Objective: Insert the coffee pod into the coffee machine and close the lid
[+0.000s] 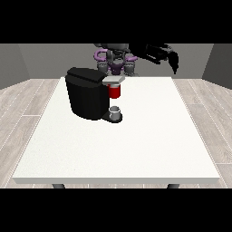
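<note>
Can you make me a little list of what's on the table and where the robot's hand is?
table: large white table, robot behind it
coffee machine: black coffee machine at the table's far left part as seen
red part: red piece under the machine's grey head, likely the pod holder
cup: small grey cup on the machine's base, below the red piece
robot hand at the view's right: robot hand raised in the air, away from the machine, fingers hanging down
other hand: not seen
</note>
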